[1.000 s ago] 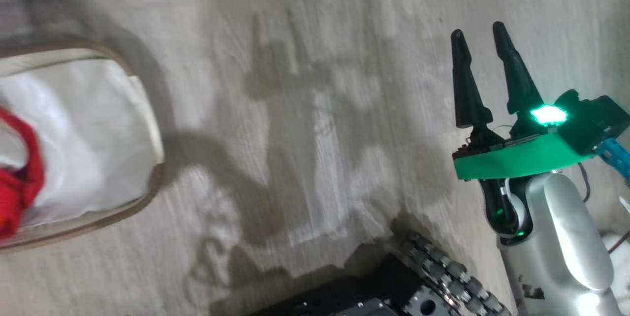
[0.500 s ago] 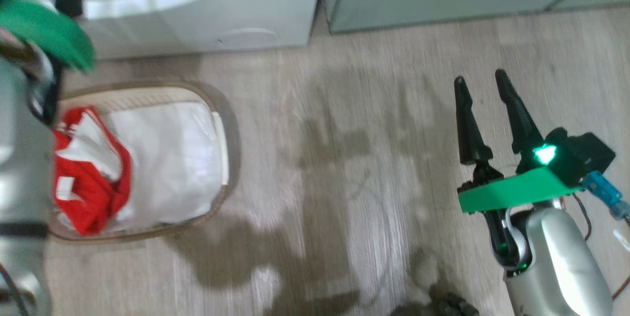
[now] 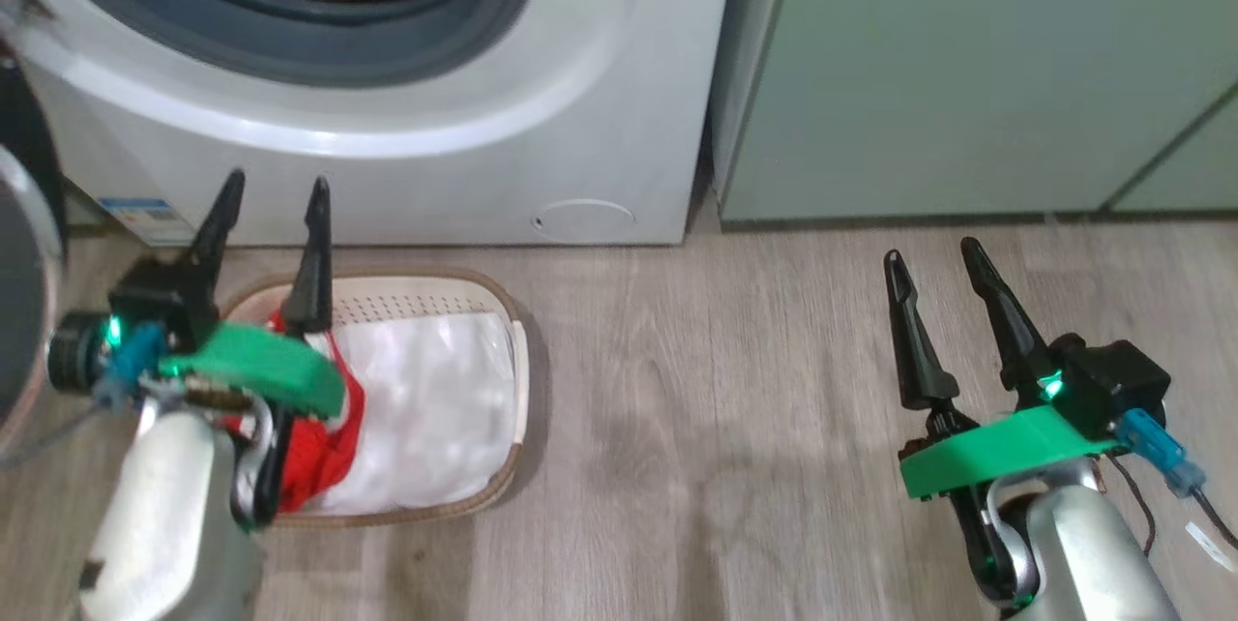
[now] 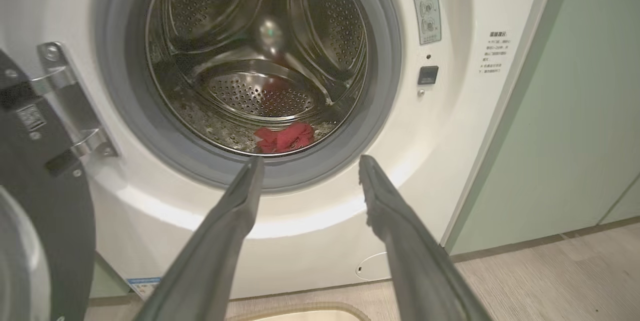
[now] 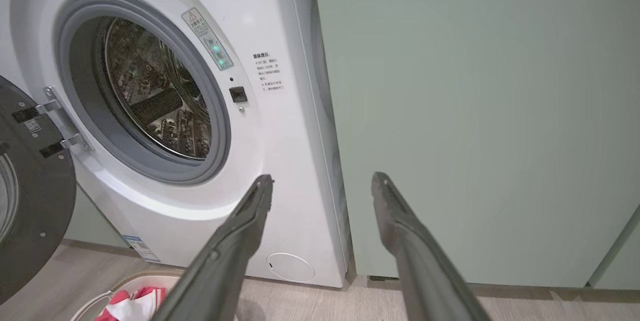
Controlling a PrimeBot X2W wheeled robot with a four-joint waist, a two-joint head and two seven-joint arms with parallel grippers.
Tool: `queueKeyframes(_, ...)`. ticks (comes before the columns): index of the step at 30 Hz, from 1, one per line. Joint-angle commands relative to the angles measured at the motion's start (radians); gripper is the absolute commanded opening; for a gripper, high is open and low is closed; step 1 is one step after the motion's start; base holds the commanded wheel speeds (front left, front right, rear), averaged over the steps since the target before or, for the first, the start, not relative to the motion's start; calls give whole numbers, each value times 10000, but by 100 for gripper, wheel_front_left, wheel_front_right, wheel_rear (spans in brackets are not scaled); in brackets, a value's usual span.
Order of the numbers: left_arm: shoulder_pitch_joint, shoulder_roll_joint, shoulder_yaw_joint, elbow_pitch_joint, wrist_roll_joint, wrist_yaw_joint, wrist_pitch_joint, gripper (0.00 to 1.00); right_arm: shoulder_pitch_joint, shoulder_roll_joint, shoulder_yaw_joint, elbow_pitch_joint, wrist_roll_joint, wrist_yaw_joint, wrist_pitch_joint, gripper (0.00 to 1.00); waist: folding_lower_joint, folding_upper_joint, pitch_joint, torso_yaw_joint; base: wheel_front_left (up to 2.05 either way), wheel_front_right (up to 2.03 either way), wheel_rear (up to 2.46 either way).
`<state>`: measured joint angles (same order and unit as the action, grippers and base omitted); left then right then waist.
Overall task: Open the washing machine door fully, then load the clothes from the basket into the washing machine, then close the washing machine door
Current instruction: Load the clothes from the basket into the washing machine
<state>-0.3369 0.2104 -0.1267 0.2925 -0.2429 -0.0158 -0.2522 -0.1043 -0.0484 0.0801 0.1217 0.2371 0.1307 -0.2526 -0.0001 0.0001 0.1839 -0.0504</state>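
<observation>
Washing machine [image 3: 387, 166] spanned ten to one o'clock before us, its door [image 3: 24, 311] swung wide at nine for loading, the basket [image 3: 426, 297] below at seven with red clothes [image 3: 334, 447] yet to load, our left gripper [image 3: 275, 182] above it and right gripper [image 3: 930, 251] at four, both spread wide, empty.

Cabinet [image 3: 967, 70]: pale green, plain matt front, standing along the floor's far edge toward the right; a thin seam crosses its right end.
Floor [image 3: 735, 408]: pale grey-brown wood-look planks with soft shadows.
White sheet [image 3: 435, 399]: glossy, crumpled, near the floor's left side.
</observation>
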Motion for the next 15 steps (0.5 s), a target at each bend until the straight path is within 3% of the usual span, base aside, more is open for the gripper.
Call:
queueKeyframes(1, 53, 74, 441, -641, 167, 143, -95, 100, 37, -18, 226, -285, -69, 0, -92, 100, 1, -1, -338, 224, 0, 0, 0)
queueKeyframes(15, 2189, -977, 719, -2296, 621, 479, -95, 100, 535, -18, 77, -334, 257, 0, -92, 100, 1, -1, -901, 320, 0, 0, 0)
